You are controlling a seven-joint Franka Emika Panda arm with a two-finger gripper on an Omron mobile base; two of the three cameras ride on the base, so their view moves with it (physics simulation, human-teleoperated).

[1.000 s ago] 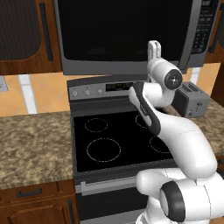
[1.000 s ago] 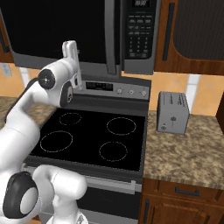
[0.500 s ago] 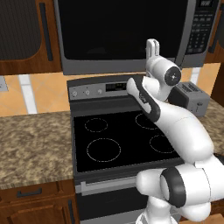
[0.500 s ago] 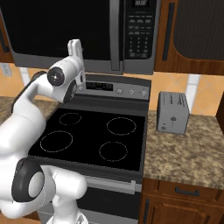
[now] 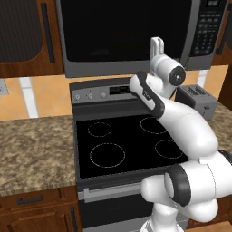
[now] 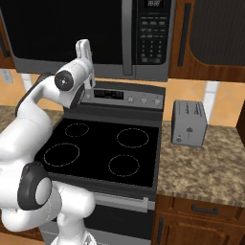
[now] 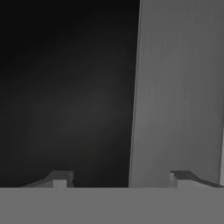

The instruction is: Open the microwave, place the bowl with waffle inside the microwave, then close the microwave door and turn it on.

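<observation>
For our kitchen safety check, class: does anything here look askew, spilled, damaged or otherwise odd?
Nothing stands out. The microwave hangs level with its door shut, the stove is unmarked, and the toaster stands upright on the counter.

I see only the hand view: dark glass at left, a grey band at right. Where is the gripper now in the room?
Observer: The gripper is raised in front of the microwave, above the stove.
Operator: Is the door open already?
Observer: No, the microwave door is shut, level with the button panel.
Operator: What stands near, at the side?
Observer: A toaster on the counter, right of the stove, apart from the arm.
</observation>
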